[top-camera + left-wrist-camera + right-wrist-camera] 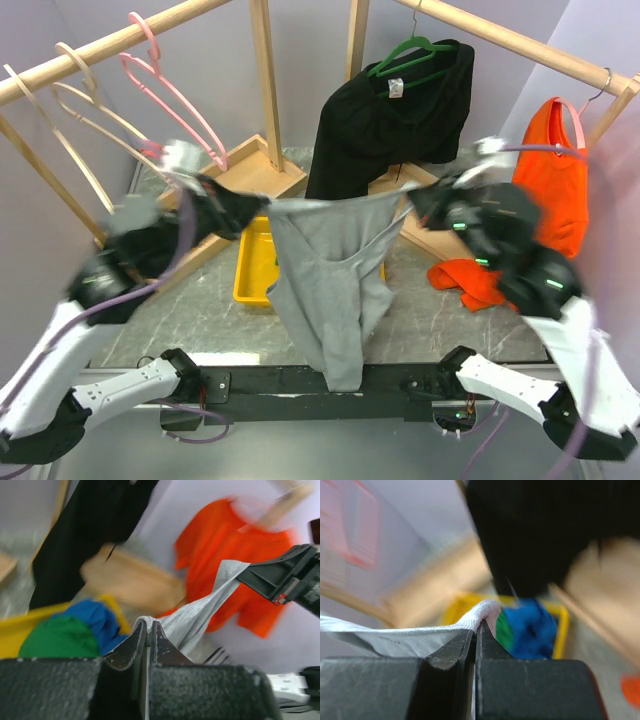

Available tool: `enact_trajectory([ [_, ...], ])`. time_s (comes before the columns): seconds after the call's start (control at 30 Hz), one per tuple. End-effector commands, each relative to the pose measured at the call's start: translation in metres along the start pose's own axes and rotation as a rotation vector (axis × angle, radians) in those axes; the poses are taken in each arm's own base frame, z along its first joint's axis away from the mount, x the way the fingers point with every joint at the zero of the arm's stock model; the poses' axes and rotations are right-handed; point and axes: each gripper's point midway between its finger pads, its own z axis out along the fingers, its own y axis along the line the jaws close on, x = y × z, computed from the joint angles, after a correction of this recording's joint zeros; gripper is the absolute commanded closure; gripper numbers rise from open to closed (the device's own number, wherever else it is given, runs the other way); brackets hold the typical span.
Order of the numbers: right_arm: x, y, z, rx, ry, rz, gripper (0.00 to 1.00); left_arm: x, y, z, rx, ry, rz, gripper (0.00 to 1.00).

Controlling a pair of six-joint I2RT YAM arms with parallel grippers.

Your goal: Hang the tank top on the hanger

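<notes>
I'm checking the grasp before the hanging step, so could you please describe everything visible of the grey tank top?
The tank top is plain light-grey, soft, sleeveless fabric. It hangs in the air, stretched between the arms: the left gripper pinches one end of its top edge, the right gripper the other, both shut on cloth. The top edge is pulled taut between them; the creased body drapes down, narrowing towards the arms' bases, in front of a yellow bin.
</notes>
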Motion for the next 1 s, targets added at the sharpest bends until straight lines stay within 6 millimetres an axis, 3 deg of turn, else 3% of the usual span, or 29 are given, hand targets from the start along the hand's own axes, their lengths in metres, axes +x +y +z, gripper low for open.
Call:
enact_trajectory([
  [0.0,0.109,-0.058,0.04,0.197,0.206,-0.028,1.0,0.084,0.077,0.033,-0.234,0.141,-0.045,0.99],
  [0.03,0.126,-0.065,0.043,0.211,0.237,-0.022,1.0,0.117,0.094,0.04,-0.253,0.195,-0.063,0.99],
  [0.1,0.159,-0.076,0.051,0.234,0.301,-0.025,1.0,0.152,0.114,0.047,-0.293,0.259,-0.08,0.99],
  [0.13,0.188,-0.088,0.052,0.26,0.361,-0.034,1.0,0.176,0.128,0.047,-0.325,0.308,-0.092,0.99],
  [0.23,0.228,-0.1,0.059,0.277,0.446,-0.044,1.0,0.206,0.145,0.05,-0.35,0.363,-0.103,0.99],
  [0.37,0.251,-0.11,0.072,0.316,0.502,-0.07,1.0,0.212,0.162,0.055,-0.417,0.354,-0.073,0.95],
  [0.47,0.249,-0.115,0.085,0.353,0.498,-0.098,1.0,0.211,0.17,0.063,-0.45,0.352,-0.049,0.91],
  [0.7,0.21,-0.119,0.115,0.428,0.415,-0.114,0.93,0.195,0.18,0.095,-0.5,0.303,-0.009,0.8],
  [0.77,0.206,-0.123,0.119,0.456,0.408,-0.125,0.88,0.187,0.178,0.105,-0.493,0.285,-0.002,0.79],
  [0.87,0.203,-0.125,0.124,0.473,0.412,-0.136,0.8,0.191,0.183,0.115,-0.504,0.305,0.006,0.75],
  [0.97,0.202,-0.129,0.125,0.486,0.407,-0.136,0.65,0.187,0.18,0.12,-0.492,0.301,0.018,0.61],
])
